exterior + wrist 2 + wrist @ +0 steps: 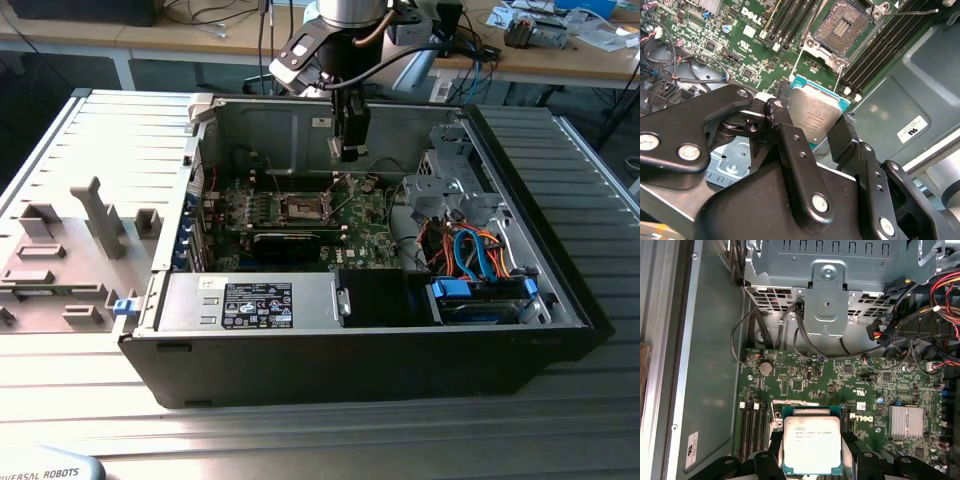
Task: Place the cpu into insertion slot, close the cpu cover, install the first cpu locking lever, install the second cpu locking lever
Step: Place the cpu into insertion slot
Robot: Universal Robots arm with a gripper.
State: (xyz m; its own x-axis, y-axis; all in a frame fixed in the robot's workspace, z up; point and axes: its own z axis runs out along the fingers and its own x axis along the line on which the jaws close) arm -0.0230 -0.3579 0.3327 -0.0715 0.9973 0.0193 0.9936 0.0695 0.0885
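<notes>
Cables and circuit boards crowd the open black computer case (350,370) in the exterior view, where we see the black two-fingered pincer (350,152) hanging inside the case, pointed down, above the green motherboard (365,215). Below the pincer and slightly toward the exterior view's left sits the square metal-framed insertion slot (303,208). Nearer the camera than the pincer lie the long black graphics card (290,241) and the label-covered grey power supply box (250,300). In the second wrist view we find the pincer (811,125) about half open around the cpu (815,112), a small flat square chip with a dull silvery-grey metal top and a green edge, its black fingers (790,145) pressing two opposite sides. Beyond the fingertips the insertion slot (842,27) lies bare, its field of contacts uncovered and apart from the chip, and a thin silvery wire lever (915,11) juts from one of its corners. In the first wrist view the pincer (811,455) grips the cpu (811,437) by its side edges over the motherboard (865,390). A finned silver heatsink (908,421) lies off to one side of the pincer, and a grey sheet-metal drive cage (827,295) stands farther ahead.
</notes>
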